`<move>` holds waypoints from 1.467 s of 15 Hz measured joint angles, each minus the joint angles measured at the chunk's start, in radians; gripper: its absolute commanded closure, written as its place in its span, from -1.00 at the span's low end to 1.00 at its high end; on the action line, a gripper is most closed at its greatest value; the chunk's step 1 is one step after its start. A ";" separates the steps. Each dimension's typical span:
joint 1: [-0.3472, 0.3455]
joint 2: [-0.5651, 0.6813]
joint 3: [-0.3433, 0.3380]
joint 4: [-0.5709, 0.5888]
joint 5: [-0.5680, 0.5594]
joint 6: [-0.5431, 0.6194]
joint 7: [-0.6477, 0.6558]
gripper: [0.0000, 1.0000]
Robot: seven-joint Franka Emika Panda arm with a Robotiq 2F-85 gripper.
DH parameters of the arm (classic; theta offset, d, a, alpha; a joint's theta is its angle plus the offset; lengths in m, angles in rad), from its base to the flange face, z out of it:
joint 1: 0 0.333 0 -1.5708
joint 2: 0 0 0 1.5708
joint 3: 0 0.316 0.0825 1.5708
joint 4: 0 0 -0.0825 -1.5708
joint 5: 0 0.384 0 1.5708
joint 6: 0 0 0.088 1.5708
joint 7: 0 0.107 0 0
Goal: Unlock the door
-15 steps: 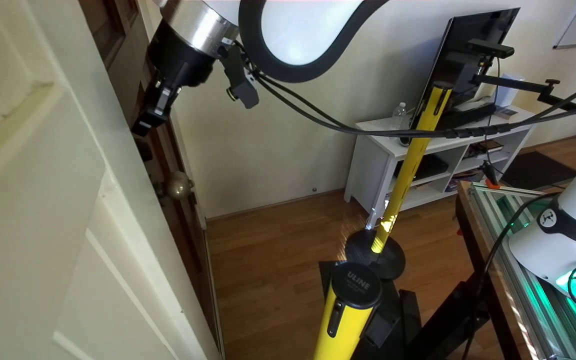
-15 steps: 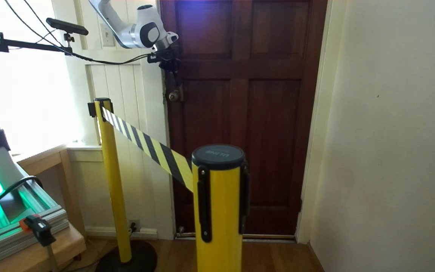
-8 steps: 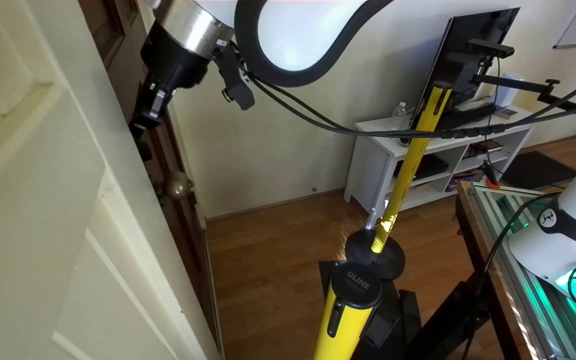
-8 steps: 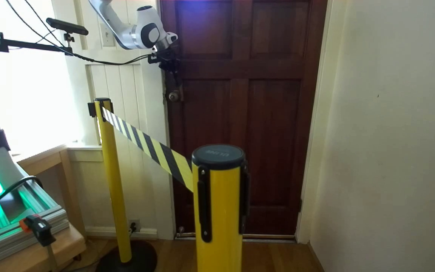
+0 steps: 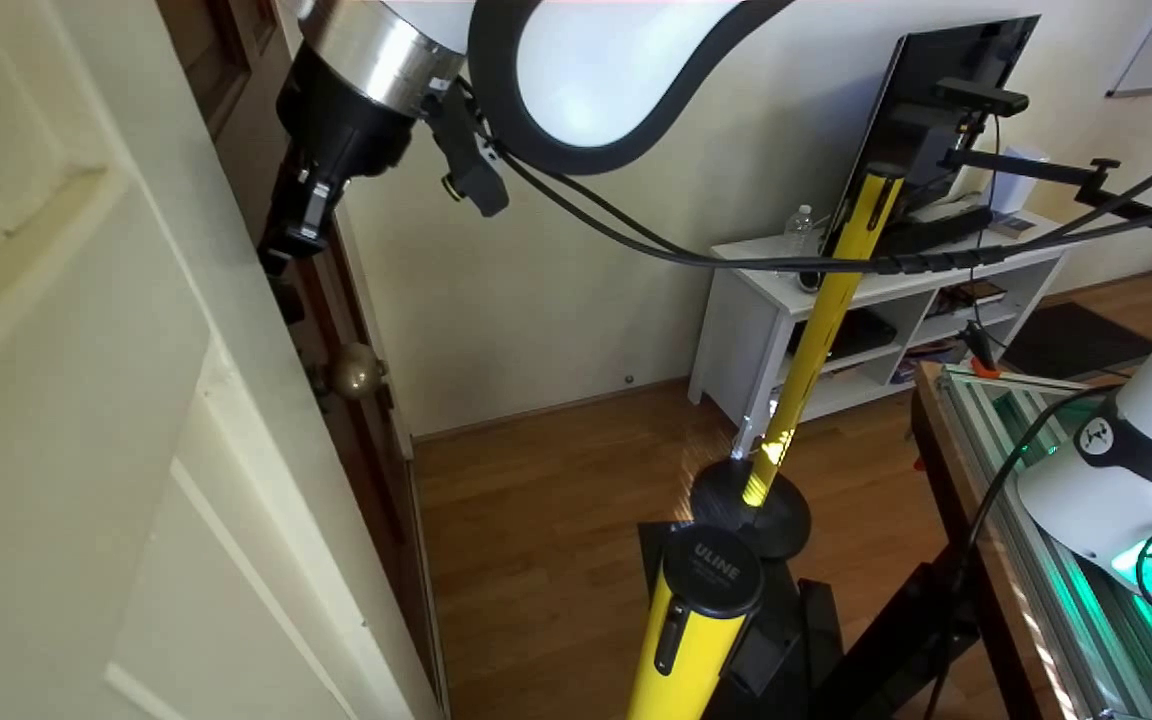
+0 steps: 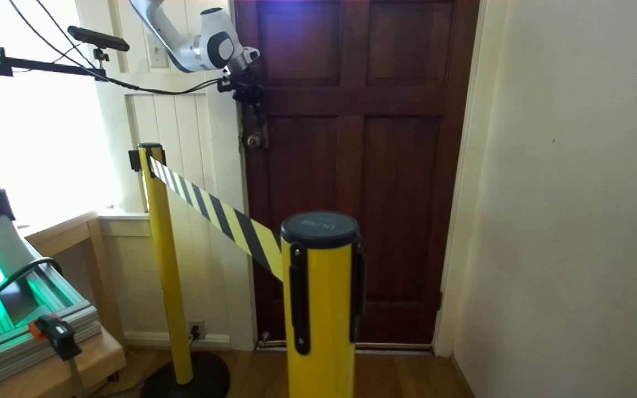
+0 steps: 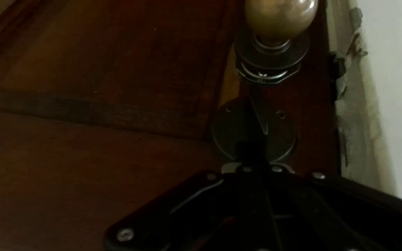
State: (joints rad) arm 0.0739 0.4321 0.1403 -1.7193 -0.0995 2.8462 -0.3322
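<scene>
The dark reddish-brown wooden door (image 6: 310,188) also stands nearly edge-on in an exterior view (image 5: 366,470). Its round brass-coloured knob (image 5: 356,372) shows in the wrist view (image 7: 281,17) too. Beside the knob in the wrist view is a round dark lock plate (image 7: 222,134) with a protruding turn piece (image 7: 261,111). My gripper (image 7: 251,150) has its fingers close together, tips over the plate at the turn piece. Darkness hides whether the tips hold the turn piece or only meet it. In both exterior views the gripper (image 5: 286,245) (image 6: 259,113) is against the door above the knob.
A large white panelled door (image 5: 166,480) stands close beside the gripper. Yellow barrier posts (image 6: 321,309) (image 6: 166,265) with a striped belt (image 6: 219,215) stand before the wooden door. The white door frame (image 7: 389,104) is close to the lock.
My gripper has shifted slightly toward the door, with the arm moving a little left in an exterior view, mostly in the earlier half second. The door and knob have not visibly moved.
</scene>
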 measured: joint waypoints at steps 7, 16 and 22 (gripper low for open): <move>0.015 0.004 -0.015 0.022 -0.026 -0.040 0.000 1.00; 0.048 0.025 -0.067 0.031 -0.057 -0.126 0.055 1.00; 0.047 0.037 -0.068 0.033 -0.061 -0.122 0.051 1.00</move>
State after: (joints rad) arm 0.1209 0.4690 0.0720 -1.6859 -0.1602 2.7242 -0.2814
